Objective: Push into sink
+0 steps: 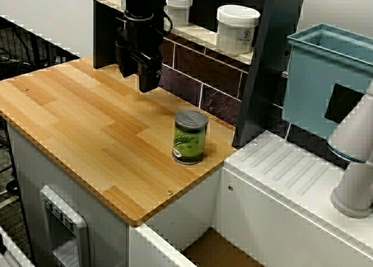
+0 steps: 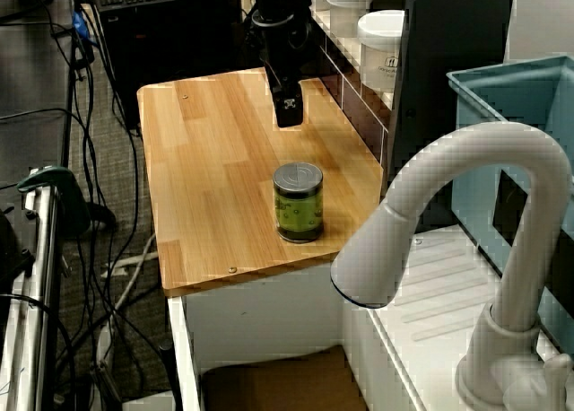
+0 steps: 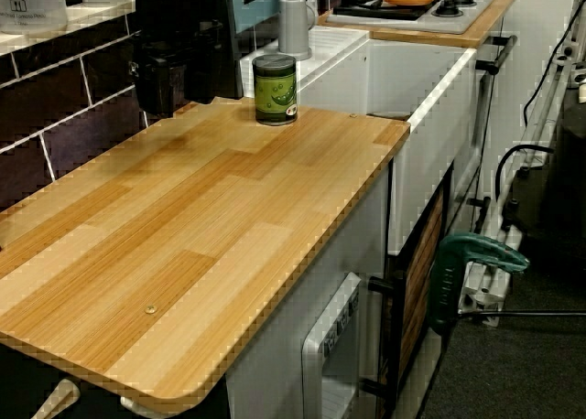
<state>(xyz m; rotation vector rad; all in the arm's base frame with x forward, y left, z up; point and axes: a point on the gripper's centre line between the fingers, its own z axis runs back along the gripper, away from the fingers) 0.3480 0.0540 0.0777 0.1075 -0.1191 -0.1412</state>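
One can: green can [image 1: 190, 137] stands upright on the wooden surface [image 1: 87, 121], near the edge above the sink [image 1: 218, 252].
Gripper [image 1: 148, 80]: hangs behind the can, apart, lined up for pushing.
Fingers: gripping nothing; gap cannot be told.

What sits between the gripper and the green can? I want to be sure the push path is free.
Nothing: only bare wooden countertop lies between the gripper and the green can, clearest in the view with the faucet in front.
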